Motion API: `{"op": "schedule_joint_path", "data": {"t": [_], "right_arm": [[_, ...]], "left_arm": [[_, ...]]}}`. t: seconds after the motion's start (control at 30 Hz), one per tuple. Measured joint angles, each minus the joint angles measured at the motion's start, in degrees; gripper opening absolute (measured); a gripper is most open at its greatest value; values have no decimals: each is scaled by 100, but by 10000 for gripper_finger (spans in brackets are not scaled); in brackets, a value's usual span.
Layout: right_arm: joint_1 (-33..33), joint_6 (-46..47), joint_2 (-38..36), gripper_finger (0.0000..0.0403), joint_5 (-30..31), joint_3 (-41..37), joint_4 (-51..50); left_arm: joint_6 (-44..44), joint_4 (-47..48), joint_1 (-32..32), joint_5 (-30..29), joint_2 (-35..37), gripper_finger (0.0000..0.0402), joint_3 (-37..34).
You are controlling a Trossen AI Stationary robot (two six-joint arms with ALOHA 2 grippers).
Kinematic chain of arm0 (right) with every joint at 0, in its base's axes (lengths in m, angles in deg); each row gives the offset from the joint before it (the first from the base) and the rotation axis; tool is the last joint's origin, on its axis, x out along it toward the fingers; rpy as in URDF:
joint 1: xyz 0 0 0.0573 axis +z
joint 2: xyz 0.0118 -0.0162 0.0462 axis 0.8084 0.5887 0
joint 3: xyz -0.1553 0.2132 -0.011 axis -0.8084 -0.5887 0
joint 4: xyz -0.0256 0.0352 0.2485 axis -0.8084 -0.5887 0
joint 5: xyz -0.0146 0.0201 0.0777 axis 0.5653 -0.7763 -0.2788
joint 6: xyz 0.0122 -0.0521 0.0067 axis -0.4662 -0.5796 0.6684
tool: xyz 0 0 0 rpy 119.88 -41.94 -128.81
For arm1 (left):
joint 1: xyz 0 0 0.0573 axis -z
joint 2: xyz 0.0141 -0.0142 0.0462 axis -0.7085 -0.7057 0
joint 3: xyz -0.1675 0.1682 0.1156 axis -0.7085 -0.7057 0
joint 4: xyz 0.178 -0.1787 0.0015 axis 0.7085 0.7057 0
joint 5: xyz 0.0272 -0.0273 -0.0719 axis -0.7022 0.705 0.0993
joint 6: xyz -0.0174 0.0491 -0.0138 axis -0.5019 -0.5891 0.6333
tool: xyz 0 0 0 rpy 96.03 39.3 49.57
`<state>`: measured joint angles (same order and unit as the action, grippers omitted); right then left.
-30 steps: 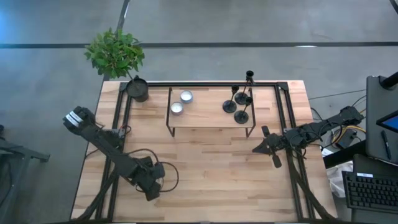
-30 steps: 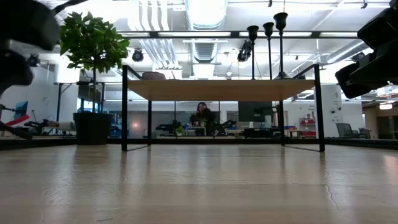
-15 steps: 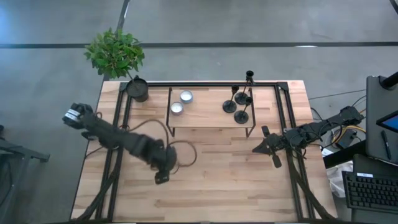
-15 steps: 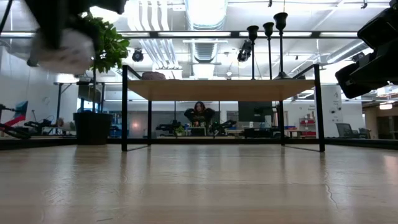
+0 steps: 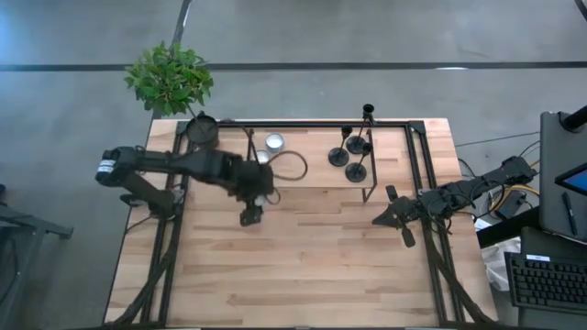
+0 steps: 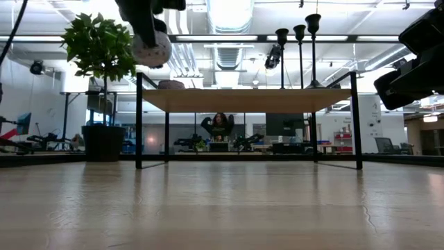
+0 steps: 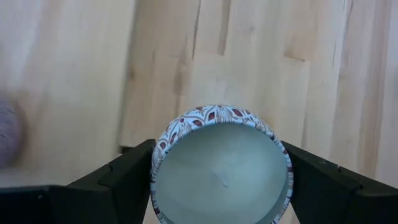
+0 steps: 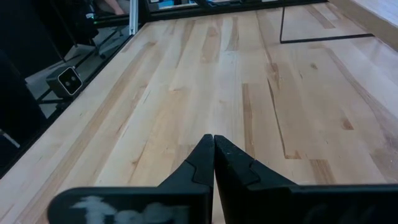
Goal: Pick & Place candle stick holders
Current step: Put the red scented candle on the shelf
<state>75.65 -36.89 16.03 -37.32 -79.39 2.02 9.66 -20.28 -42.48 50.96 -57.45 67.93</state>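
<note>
Carrying a patterned candle tin (image 7: 221, 168), clamped in the left gripper (image 5: 249, 216), seemingly above the shelf's (image 5: 312, 176) front edge. Standing upright beyond, rightward: holders (image 5: 351, 154), nearer the idle, closed right gripper (image 5: 378, 220).

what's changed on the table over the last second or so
The left arm swung from the table's near-left corner up to the left end of the small raised shelf. Its gripper is holding a patterned candle tin above that end. The right gripper stayed parked and shut at the right side. The three candle stick holders on the shelf, the second tin and the potted plant did not move.
</note>
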Motion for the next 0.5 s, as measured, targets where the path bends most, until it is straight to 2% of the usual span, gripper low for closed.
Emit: {"op": "schedule_joint_path", "data": {"t": [0.3, 0.5], "right_arm": [[-1, 0, 0, 8, 0, 0, 2], [-1, 0, 1, 8, 0, 0, 3]], "left_arm": [[-977, -153, -876, 661, -98, 301, 26], [-1516, -100, -1141, 760, -474, 301, 432]]}}
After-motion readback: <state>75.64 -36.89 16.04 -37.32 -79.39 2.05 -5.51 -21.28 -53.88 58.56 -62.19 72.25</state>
